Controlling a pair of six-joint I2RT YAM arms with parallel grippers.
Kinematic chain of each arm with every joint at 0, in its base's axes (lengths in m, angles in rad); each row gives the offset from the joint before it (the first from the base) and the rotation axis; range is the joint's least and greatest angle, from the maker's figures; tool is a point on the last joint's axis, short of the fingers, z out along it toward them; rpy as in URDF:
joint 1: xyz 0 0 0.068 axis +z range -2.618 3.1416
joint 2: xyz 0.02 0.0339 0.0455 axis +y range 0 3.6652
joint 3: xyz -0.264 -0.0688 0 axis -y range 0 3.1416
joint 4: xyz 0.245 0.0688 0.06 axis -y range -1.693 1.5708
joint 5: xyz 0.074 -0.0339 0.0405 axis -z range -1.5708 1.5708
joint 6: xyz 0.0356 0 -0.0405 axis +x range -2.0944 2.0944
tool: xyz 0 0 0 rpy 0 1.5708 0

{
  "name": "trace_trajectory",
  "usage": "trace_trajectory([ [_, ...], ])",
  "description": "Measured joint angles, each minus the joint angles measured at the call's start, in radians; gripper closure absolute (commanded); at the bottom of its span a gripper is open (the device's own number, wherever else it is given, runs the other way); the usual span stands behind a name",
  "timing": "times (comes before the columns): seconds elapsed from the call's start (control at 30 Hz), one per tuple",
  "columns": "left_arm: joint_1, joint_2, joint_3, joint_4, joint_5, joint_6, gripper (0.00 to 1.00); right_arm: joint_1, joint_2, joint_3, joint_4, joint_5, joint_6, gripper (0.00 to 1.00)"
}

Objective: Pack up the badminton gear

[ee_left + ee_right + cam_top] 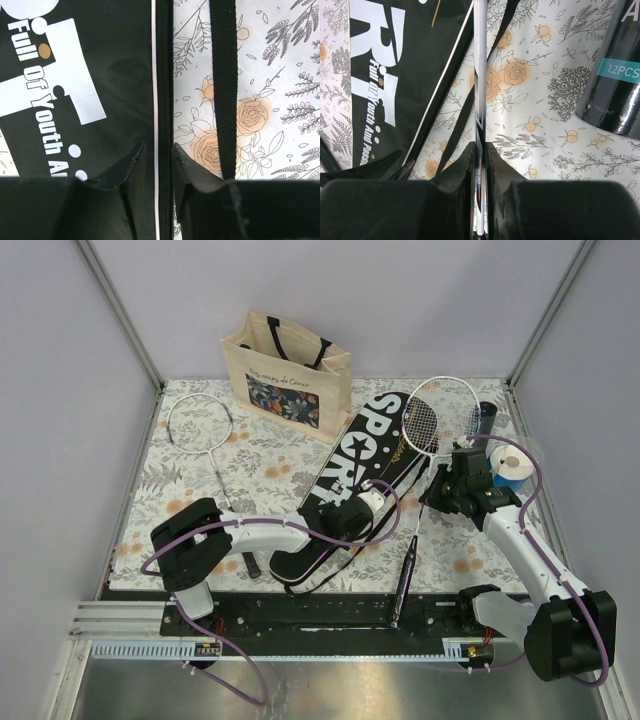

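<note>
My right gripper is pinched tight on the thin shaft of one racket. That racket is held up above the flowery table, just beside the black racket cover, with its head up near the black tube. My left gripper hangs low over the cover's zipper edge with its fingers a little apart, one on each side of the zipper, holding nothing that I can see, and the other racket lies alone at the far left.
</note>
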Motion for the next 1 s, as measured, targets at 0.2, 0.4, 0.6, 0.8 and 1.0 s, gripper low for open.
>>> trace_trajectory([
  [0.2, 0.001, 0.000, 0.000, 0.004, 0.001, 0.005, 0.65, 0.000, 0.000, -0.002, 0.000, -0.001, 0.000, 1.00],
  [0.4, 0.001, 0.010, 0.000, 0.005, -0.003, 0.008, 0.65, 0.000, 0.000, -0.006, 0.001, -0.001, 0.000, 1.00],
  [0.6, 0.001, 0.023, 0.000, 0.006, -0.013, 0.019, 0.90, 0.000, 0.000, -0.006, 0.001, -0.012, 0.003, 1.00],
  [0.8, 0.001, 0.023, 0.000, 0.008, -0.019, 0.027, 1.00, 0.000, 0.000, -0.013, 0.005, -0.019, 0.003, 1.00],
  [1.0, 0.002, 0.020, 0.000, 0.012, -0.026, 0.016, 1.00, 0.000, 0.000, -0.020, 0.004, -0.017, 0.003, 1.00],
])
